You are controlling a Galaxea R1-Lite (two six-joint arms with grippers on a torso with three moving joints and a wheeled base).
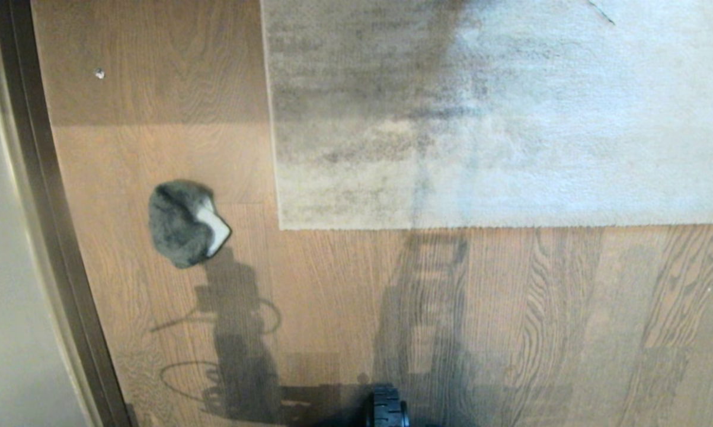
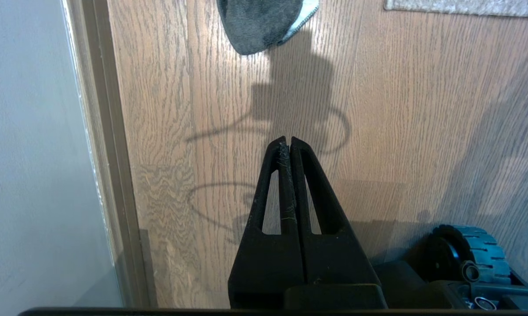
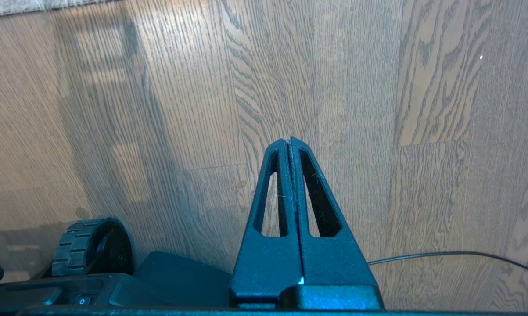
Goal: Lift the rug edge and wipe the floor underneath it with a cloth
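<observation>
A grey-beige rug with darker streaks lies flat on the floor; its near rug edge runs straight across, with a corner at the left. The cloth, a dark grey fuzzy wad with a pale fold, sits on the planks left of that corner, apart from the rug. In the left wrist view the cloth lies well ahead of my left gripper, which is shut and empty above bare floor. My right gripper is shut and empty too, over bare planks, with the rug edge far off.
A dark door frame or baseboard and a pale wall run along the left side. A small pale speck lies on the floor at the far left. My base wheel shows at the near edge. A black cable crosses the floor by the right arm.
</observation>
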